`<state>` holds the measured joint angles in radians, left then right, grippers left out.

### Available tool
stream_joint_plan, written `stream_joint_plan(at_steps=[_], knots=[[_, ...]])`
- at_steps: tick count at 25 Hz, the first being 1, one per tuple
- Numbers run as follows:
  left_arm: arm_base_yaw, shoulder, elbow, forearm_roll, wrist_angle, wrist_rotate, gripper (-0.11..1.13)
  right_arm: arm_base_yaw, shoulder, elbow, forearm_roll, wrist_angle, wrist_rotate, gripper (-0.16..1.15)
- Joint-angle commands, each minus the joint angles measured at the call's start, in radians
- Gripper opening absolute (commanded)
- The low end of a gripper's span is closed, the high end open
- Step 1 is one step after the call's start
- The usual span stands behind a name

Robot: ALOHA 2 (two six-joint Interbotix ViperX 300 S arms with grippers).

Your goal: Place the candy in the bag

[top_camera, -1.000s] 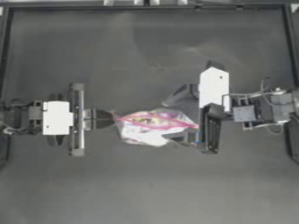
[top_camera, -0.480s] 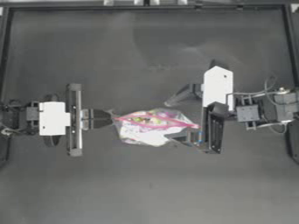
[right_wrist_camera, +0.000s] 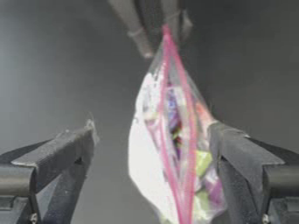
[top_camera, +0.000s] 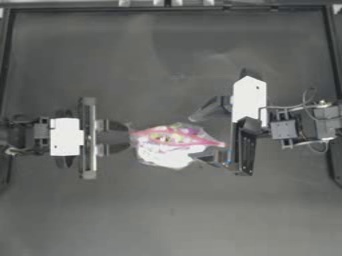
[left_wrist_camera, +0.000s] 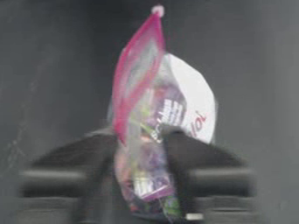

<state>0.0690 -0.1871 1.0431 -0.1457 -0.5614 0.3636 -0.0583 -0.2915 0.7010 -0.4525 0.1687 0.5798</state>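
At worktop centre, my left gripper is letting go of the bag at its nine o'clock end. Right gripper, jaws spread, straddles the three o'clock end. Candy visible. Risk: closing off-seal collapses the mouth.

- The bag sits near the table's middle, its pink seal strip running across.
- The left gripper touches its left end.
- The right gripper is spread wide, one jaw touching the bag's right end.

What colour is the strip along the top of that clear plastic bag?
Pink-red, on the clear plastic bag's seal strip; clearest in the right wrist view.
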Motion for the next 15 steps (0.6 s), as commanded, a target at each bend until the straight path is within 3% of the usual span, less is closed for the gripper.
stream_joint_plan(at_steps=[1,11,15], knots=[[0.002,-0.003,-0.023,-0.043,-0.008,0.000,1.05,0.002,-0.021,-0.011,-0.005,-0.008,-0.003,1.02],[0.011,-0.028,-0.031,-0.061,0.003,0.005,1.02,0.002,-0.040,0.002,-0.018,-0.009,-0.006,1.02],[0.012,-0.072,-0.043,-0.061,0.054,0.005,1.02,0.002,-0.071,0.025,-0.023,-0.008,0.000,1.02]])
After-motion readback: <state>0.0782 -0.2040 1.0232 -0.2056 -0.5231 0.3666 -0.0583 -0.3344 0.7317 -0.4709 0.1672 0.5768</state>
